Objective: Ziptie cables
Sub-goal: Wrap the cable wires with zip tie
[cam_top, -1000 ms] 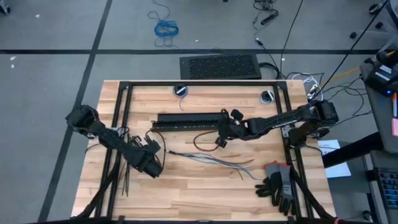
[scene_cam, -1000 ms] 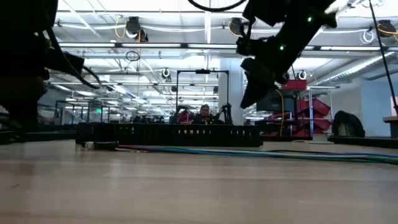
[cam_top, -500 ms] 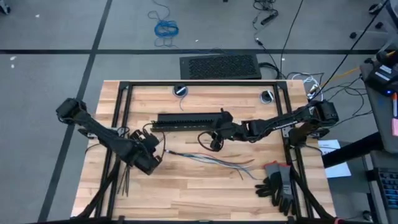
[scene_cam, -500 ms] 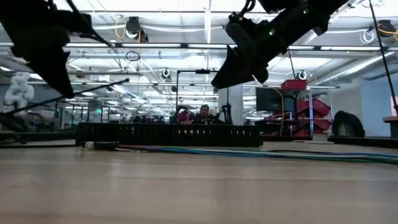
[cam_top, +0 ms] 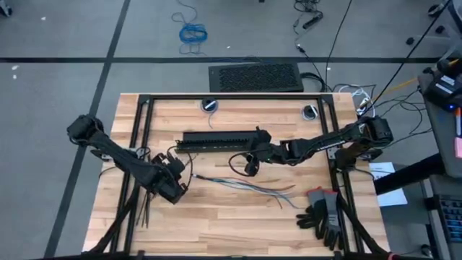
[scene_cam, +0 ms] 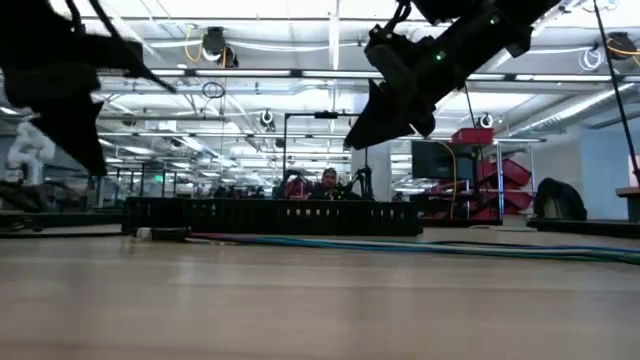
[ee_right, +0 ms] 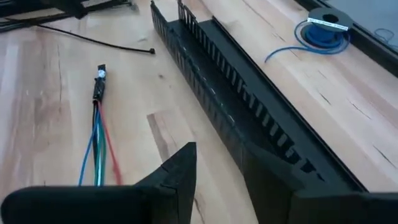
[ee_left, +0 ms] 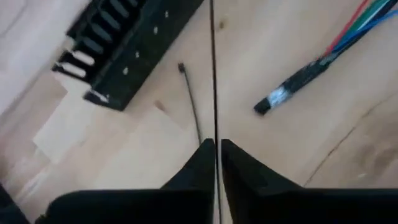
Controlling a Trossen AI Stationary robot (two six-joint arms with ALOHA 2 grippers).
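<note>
Left gripper is pressed together on a ziptie, the thin strip running straight out between its tips over the table; in the high view it sits at the table's left part, just beside the dark joined end of the cables. Compared with a second ago the left arm has pulled back and lifted slightly, and the low view now shows a thin strip sticking out from it, so the pick looks done and the strip is off the wood. A second ziptie lies loose on the table near the long black bar. The right gripper has its fingers spread, empty, and has slid from above the bar's right end toward the cables' joined end; since half a second ago it has barely moved. Cables still lie flat, untouched, dark end toward the left, splayed ends toward the gloves. Judgement: strip secured, bundle not yet gathered; next the right gripper likely needs to lift the bundle so the strip can pass round it.
</note>
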